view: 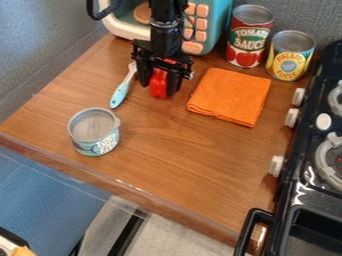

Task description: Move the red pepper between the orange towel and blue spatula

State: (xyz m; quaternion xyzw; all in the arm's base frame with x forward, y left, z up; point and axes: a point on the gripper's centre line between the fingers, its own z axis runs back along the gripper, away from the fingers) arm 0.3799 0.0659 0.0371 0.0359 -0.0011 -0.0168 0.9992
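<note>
The black two-finger gripper [159, 89] has its fingers closed on the shiny red toy pepper [159, 81] – parted only by the pepper's width, one on either side. The pepper is at the back of the brown wooden counter [180, 150], between the light-blue spatula [121, 92] and the folded orange cloth towel [231, 95] – near both, touching neither.

A brown wood-grain counter [174, 155] carries a blue spatula [121, 93], an orange towel [230, 95] apart from it, a low can [94, 132] nearer the front edge, and two taller cans, red-labelled [248, 40] and yellow-labelled [290, 57], behind the towel, near a teal toy microwave [219, 29]
</note>
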